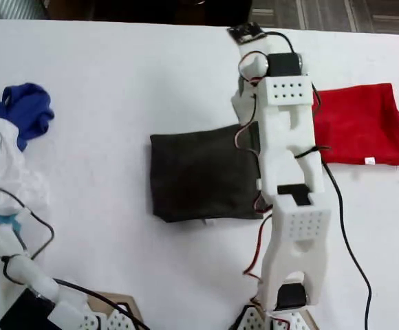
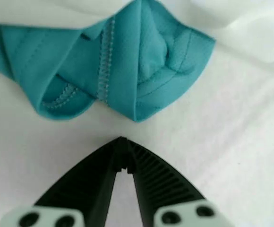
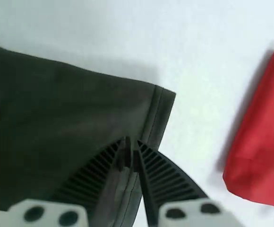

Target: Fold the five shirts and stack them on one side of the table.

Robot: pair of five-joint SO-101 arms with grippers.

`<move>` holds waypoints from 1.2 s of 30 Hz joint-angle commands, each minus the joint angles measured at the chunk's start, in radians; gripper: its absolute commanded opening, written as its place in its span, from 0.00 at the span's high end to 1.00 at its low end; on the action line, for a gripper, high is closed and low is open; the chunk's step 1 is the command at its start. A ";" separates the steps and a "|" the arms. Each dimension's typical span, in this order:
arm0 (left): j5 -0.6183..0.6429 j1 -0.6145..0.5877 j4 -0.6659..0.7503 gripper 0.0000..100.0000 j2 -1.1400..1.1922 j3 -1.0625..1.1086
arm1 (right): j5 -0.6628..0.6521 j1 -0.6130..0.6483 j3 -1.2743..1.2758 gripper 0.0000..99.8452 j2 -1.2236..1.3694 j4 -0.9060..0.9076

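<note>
Dark shirt (image 3: 56,118) lies flat under the right end effector (image 3: 128,152) — jaws closed on nothing, tips over its hem

Right arm (image 1: 289,158) is sitting over the right edge of the dark shirt (image 1: 199,175) from above. White cloth (image 2: 47,12) lies across part of the teal shirt (image 2: 146,61), and the red shirt (image 3: 262,142) runs off the frame edge at the right wrist.

Centre shirt (image 1: 199,175) left of edge shirt (image 1: 361,124) (apart)
</note>
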State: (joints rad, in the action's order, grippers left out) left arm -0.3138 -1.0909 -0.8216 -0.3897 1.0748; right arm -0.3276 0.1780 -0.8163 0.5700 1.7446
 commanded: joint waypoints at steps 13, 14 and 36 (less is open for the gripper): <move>0.198 0.934 -0.792 0.97 0.614 -1.271 | -0.005 -0.050 1.574 0.98 -0.995 -0.684; 0.215 0.977 -0.816 0.97 0.660 -1.348 | 0.017 -0.061 1.634 0.98 -1.033 -0.734; 0.735 1.183 -0.936 0.97 1.326 -2.003 | 0.147 -0.047 1.830 0.98 -1.087 -0.843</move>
State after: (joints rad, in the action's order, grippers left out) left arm 0.4089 0.1289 -1.7438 0.9344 -0.8830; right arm -0.1864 0.1350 0.9973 -0.4733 0.9145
